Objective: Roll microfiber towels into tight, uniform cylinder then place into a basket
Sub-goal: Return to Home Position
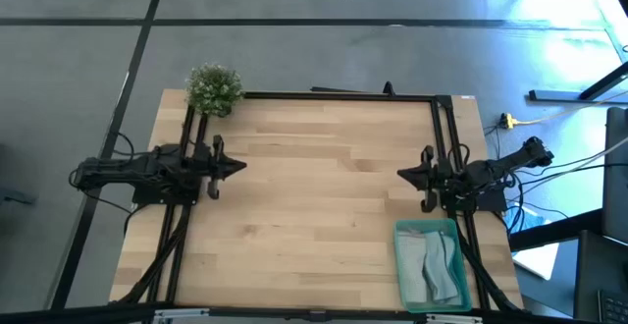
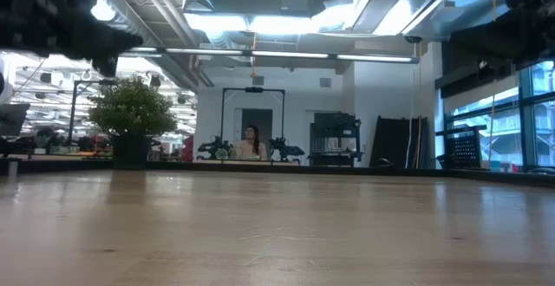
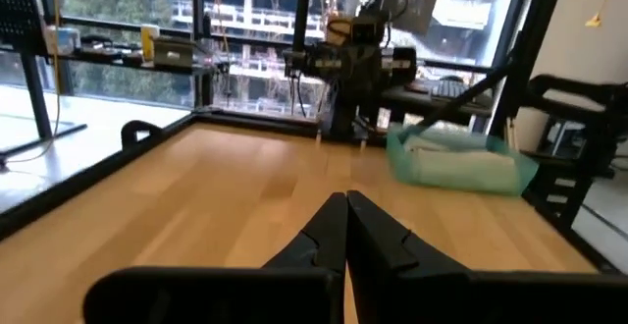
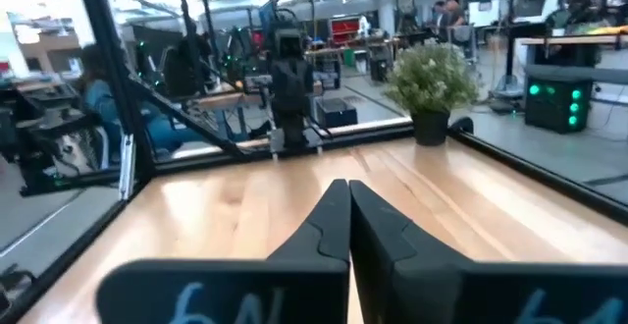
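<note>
Evidently both cloths are stowed: the pale blue microfiber towel (image 1: 412, 253) and the light grey microfiber towel (image 1: 444, 273) lie rolled side by side inside the shallow translucent green plastic basket (image 1: 428, 224). Their long axes run along the basket's long side, the grey roll slightly askew. They look light, soft and limp, liable to unroll; a pinch across mid-length, squeezing the whole roll, should hold best. The right gripper (image 1: 402, 175) hangs near the basket's far short end, the left gripper (image 1: 238, 166) well apart from the basket across the pale wooden table (image 1: 314, 216). Both have their fingers pressed together, carrying nothing.
</note>
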Available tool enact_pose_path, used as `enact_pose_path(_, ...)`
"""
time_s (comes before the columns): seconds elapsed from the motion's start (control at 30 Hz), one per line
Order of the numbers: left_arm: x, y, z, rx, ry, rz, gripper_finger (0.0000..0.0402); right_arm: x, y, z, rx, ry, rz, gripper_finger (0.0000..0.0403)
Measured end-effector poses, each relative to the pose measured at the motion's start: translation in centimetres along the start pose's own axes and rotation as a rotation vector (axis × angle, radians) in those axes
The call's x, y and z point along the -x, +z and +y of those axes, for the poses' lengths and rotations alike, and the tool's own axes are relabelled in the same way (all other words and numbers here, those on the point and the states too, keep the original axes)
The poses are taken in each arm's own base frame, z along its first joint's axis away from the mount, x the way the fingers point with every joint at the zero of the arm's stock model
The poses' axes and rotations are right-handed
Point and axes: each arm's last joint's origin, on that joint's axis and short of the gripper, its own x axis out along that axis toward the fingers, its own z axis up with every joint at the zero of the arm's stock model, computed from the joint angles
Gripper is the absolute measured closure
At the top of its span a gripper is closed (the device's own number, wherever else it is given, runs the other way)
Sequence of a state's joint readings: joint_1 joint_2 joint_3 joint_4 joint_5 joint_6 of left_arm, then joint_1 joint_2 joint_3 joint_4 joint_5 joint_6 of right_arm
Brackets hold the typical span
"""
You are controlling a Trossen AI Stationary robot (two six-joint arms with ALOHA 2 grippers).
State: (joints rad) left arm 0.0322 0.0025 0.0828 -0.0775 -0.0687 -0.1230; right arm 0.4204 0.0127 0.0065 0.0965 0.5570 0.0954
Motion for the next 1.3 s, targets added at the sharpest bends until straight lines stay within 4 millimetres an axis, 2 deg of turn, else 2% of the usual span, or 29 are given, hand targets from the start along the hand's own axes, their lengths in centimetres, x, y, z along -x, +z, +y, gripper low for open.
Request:
enact_pose_path(0.1,-0.4,-1.5,0.1,-0.004,-0.009,0.01,0.0399,0.0,0.0,0.0,0.024,0.006,-0.002,0.0401)
enact_pose_path(0.17,-0.5,-1.6,0.1,-0.002,-0.037,-0.016,0.04,0.0,-0.1,0.0,0.056,0.005,0.013,0.0401)
enact_pose_path(0.37,-0.5,-1.6,0.0,0.007,-0.054,-0.015,0.0395,-0.1,-0.1,-0.1,0.041,-0.018,0.012,0.0395)
enact_pose_path(0.5,-0.5,-1.6,0.1,0.056,-0.028,-0.014,0.0389,-0.1,-0.1,-0.5,0.044,-0.136,0.002,0.0386)
enact_pose_path(0.6,-0.5,-1.6,0.1,-0.026,-0.021,-0.016,0.0385,-0.1,-0.1,-0.7,0.102,-0.181,0.004,0.0384)
enact_pose_path(0.73,-0.5,-1.6,0.1,-0.104,-0.02,-0.017,0.0382,-0.1,-0.1,-0.7,0.111,-0.182,0.004,0.0388)
enact_pose_path(1.13,-0.5,-1.6,0.1,-0.105,-0.02,-0.017,0.04,-0.1,-0.1,-0.7,0.113,-0.183,0.005,0.0389)
enact_pose_path(1.3,-0.5,-1.6,0.1,-0.106,-0.02,-0.017,0.0393,-0.1,-0.1,-0.7,0.113,-0.183,0.005,0.0389)
